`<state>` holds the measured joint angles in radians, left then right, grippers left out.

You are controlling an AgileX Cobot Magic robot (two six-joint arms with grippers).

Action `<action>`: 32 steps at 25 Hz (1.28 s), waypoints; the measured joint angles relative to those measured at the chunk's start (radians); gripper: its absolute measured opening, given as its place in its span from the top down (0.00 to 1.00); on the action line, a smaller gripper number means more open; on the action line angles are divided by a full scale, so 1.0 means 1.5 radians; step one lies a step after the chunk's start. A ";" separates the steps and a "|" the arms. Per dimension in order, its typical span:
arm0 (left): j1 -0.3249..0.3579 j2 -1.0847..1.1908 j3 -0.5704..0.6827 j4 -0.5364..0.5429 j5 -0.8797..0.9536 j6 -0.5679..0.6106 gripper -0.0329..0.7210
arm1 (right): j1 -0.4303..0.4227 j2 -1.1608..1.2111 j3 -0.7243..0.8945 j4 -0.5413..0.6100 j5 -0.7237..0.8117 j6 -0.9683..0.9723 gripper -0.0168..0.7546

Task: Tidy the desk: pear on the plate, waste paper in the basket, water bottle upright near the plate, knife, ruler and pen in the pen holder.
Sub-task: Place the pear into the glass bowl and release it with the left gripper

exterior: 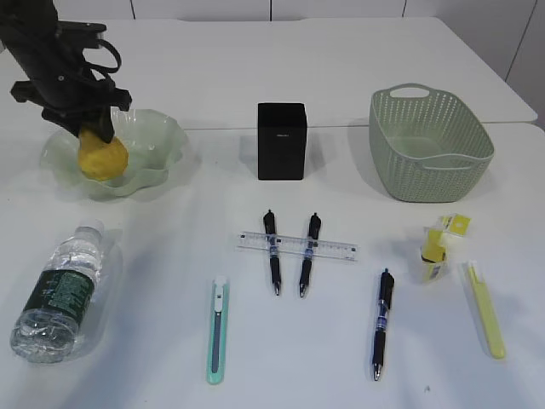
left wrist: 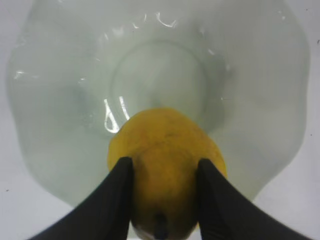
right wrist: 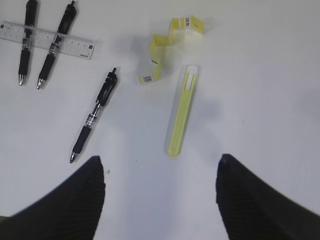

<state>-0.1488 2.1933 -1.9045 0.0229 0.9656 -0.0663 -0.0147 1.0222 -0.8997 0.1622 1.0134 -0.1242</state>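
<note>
The pear (left wrist: 167, 165) is pinched between the left gripper (left wrist: 165, 172) fingers and held over the plate (exterior: 157, 136); the right gripper (right wrist: 160, 192) is spread wide above the desk (right wrist: 260, 75), nothing held

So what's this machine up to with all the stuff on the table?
It is tidying a desk. The left gripper holds the yellow pear over the pale green plate. The right gripper hangs open above a yellow knife and the waste paper, holding nothing. The water bottle lies on its side; the pens, ruler and a teal knife lie on the desk. The basket looks empty.
</note>
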 joint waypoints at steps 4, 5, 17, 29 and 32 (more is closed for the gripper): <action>0.000 0.039 -0.008 0.000 -0.030 0.000 0.62 | 0.000 0.000 0.000 -0.003 0.003 0.000 0.31; 0.000 0.049 -0.015 0.000 -0.033 0.000 0.62 | 0.000 0.000 0.000 -0.003 0.004 0.000 0.31; 0.001 0.113 -0.092 -0.001 -0.056 0.000 0.62 | 0.000 0.000 0.000 -0.005 0.010 0.000 0.31; 0.006 0.116 -0.103 -0.015 0.001 0.000 0.33 | 0.000 0.000 0.000 -0.006 0.011 0.000 0.31; 0.006 0.088 -0.104 -0.015 0.014 0.000 0.32 | 0.000 0.000 0.000 -0.009 0.011 0.000 0.31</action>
<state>-0.1394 2.3251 -2.0612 0.0000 0.9864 -0.0670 -0.0147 1.0222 -0.8997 0.1487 1.0301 -0.1242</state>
